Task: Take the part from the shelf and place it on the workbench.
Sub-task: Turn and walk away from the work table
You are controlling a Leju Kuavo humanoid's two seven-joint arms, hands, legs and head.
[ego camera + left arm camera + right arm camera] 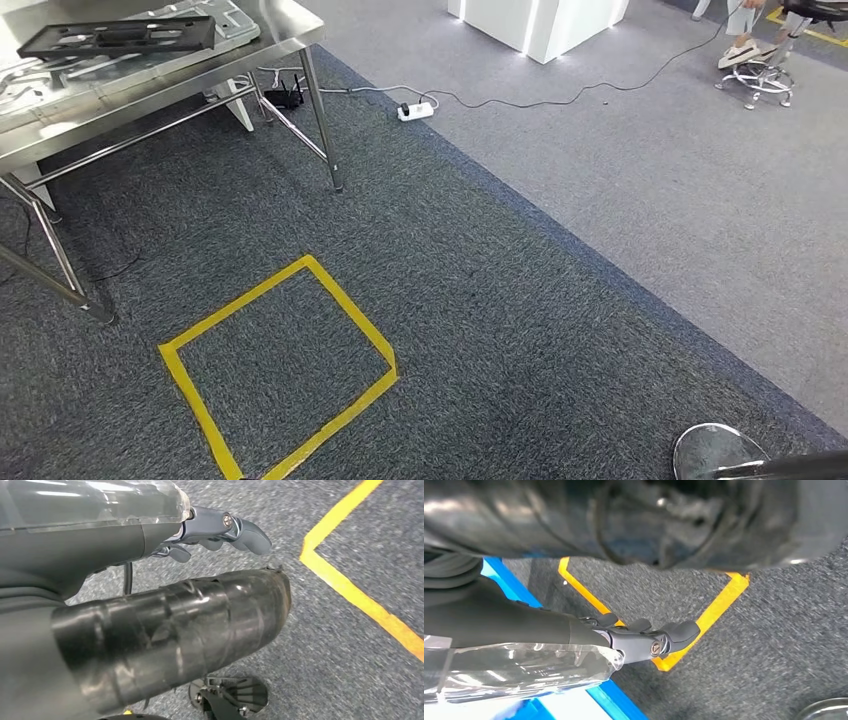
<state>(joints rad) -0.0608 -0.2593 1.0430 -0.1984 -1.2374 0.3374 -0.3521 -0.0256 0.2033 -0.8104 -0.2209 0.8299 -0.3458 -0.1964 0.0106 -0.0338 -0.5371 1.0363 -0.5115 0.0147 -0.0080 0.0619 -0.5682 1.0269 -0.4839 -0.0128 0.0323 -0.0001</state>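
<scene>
A flat black frame-like part [120, 35] lies on top of a steel table [150, 95] at the far left of the head view, over some silvery pieces. Both my arms hang down towards the carpet. In the left wrist view my left hand [220, 530] has its fingers loosely extended and nothing in them. The right wrist view gives the same picture of my right hand [649, 637]: fingers loose and empty, above the grey carpet.
A yellow tape square [285, 365] marks the dark carpet in front of me. The table's legs [325, 130] stand behind it and to its left. A white power strip [415, 110] and cable lie beyond. A person's feet and a stool [755, 65] are far right, a round metal base [715, 450] near right.
</scene>
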